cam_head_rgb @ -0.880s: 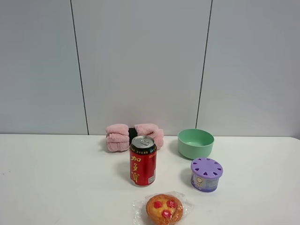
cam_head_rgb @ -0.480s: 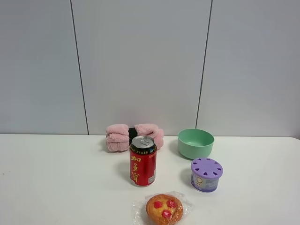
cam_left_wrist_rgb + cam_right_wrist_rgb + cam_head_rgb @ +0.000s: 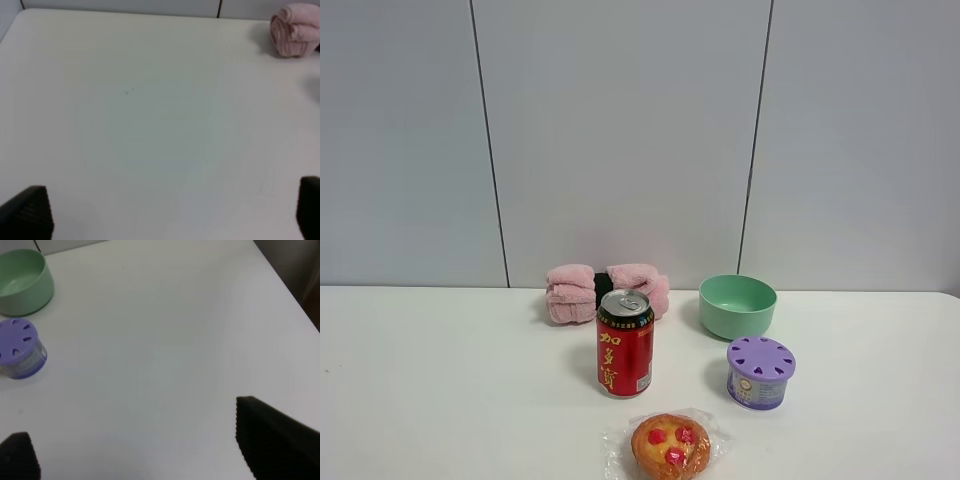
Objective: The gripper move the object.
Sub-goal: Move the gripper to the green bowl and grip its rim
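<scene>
Right gripper (image 3: 145,450) hangs over bare white table (image 3: 175,330) with its two black fingertips spread wide and nothing between them. Left gripper (image 3: 167,210) is likewise spread and empty, with only the rolled pink towel (image 3: 295,30) in sight beyond it. Neither claw shows in the high view, so both seem to sit back from the cluster of goods.

The mint-green bowl (image 3: 737,305) stands upright near the back wall, mouth up and, as far as can be seen, empty. It sits just behind the purple slotted-lid container (image 3: 760,372), apart from it, and to the right of the red drink can (image 3: 625,343). A plastic-wrapped muffin (image 3: 670,445) lies in front of the can.

The right arm looks better placed for the job, since the bowl appears in its wrist view and not in the other. Wide-open jaws suit a pinch over the bowl's rim. The purple container lies between claw and bowl, so a reach from above would likely spare it a knock
</scene>
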Motion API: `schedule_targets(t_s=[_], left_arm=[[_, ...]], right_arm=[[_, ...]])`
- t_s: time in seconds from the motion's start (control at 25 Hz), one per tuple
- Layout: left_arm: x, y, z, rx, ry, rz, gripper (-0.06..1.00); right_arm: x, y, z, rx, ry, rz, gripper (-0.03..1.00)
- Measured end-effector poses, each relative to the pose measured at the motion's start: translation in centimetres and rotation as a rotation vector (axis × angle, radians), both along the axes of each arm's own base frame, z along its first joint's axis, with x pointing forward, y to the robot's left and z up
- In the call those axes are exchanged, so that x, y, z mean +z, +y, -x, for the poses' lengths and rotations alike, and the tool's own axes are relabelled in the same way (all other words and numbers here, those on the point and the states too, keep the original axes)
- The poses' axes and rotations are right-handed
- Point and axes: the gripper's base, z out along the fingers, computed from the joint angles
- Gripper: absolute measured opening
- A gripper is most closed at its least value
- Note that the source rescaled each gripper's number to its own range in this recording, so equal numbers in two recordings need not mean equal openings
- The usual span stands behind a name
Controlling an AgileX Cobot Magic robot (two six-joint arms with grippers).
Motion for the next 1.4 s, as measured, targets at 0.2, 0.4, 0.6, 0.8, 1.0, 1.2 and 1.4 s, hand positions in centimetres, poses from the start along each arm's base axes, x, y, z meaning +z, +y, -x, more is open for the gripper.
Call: schedule_targets(t_s=[0.2, 0.4, 0.6, 0.8, 1.0, 1.2, 1.4], left_arm=[[0.0, 0.0, 0.0, 0.000, 0.000, 0.000, 1.00], [0.0, 0.0, 0.0, 0.000, 0.000, 0.000, 1.00], [0.0, 0.0, 0.0, 0.000, 0.000, 0.000, 1.00], [0.0, 0.0, 0.0, 0.000, 0.000, 0.000, 1.00], [0.0, 0.0, 0.0, 0.000, 0.000, 0.000, 1.00], [0.0, 0.0, 0.0, 0.000, 0.000, 0.000, 1.00], [0.0, 0.0, 0.0, 0.000, 0.000, 0.000, 1.00]], right_arm=[[0.0, 0.1, 0.0, 0.006, -0.001, -0.007, 0.89], [0.0, 0.3, 0.0, 0.032, -0.003, -0.017, 0.89], [0.1, 0.7, 0.0, 0.095, -0.011, 0.006, 0.89], [0.5, 1.6, 0.1, 0.221, -0.035, 0.054, 0.89], [6.4, 1.6, -0.7, 0.228, -0.184, 0.077, 0.89], [14.5, 1.9, -4.7, 0.298, -0.222, 0.088, 0.89], [21.0, 2.4, -11.4, 0.411, -0.233, 0.055, 0.89]])
